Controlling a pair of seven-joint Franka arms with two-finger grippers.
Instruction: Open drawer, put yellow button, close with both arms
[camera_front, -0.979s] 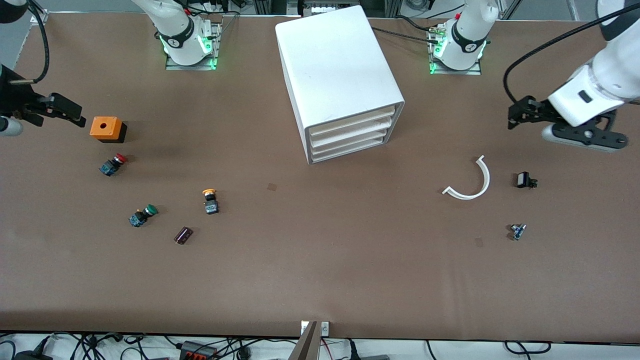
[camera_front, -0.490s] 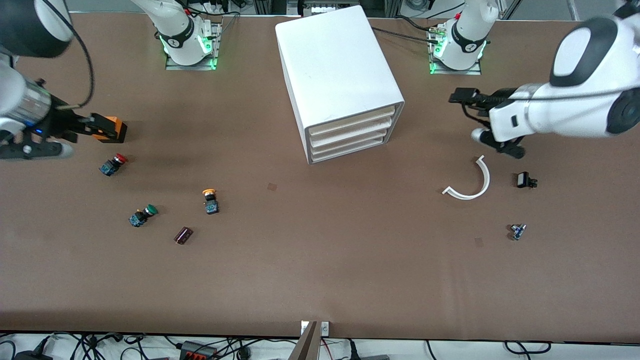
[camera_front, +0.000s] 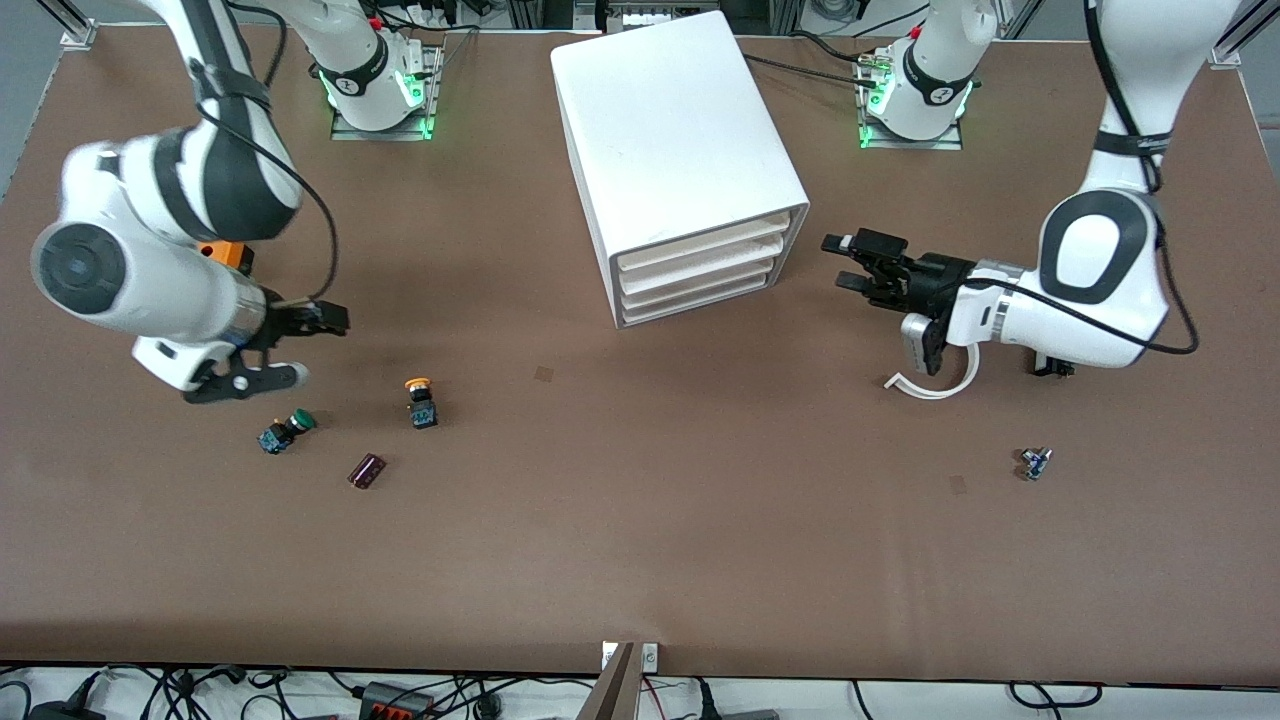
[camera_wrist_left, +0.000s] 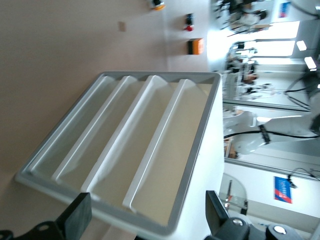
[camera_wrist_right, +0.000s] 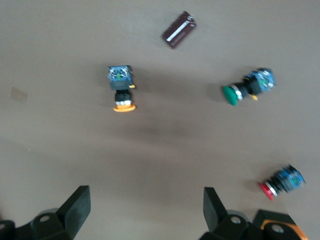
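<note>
Drawer (camera_front: 700, 240) and yellow button (camera_front: 419, 397) were each faced by a different arm, which suggested a split of the work. The left gripper (camera_front: 855, 262) hung spread and empty just beside the cabinet (camera_front: 670, 130), level with its stack of four shut drawers; its wrist view looked straight into their fronts, so it seemed lined up to pull the topmost one. A white curved strip (camera_front: 935, 385) lay on the worktop (camera_front: 640, 550) under that arm, and a small blue part (camera_front: 1035, 462) sat nearer the camera, both apart from the cabinet.

The right gripper (camera_front: 315, 322) also stood spread, holding nothing, over bare worktop toward the right arm's end, with the yellow button near it and a little nearer the camera. That button lay on its side, cap pointing toward the arms' bases. A green button (camera_front: 287, 430) and a dark cylinder (camera_front: 366, 470) lay close by, and the red button (camera_wrist_right: 281, 182) showed only in the wrist views, next to an orange box (camera_front: 228, 255) partly hidden by the arm. Judging by this spacing, the yellow button could be picked without touching its neighbours.
</note>
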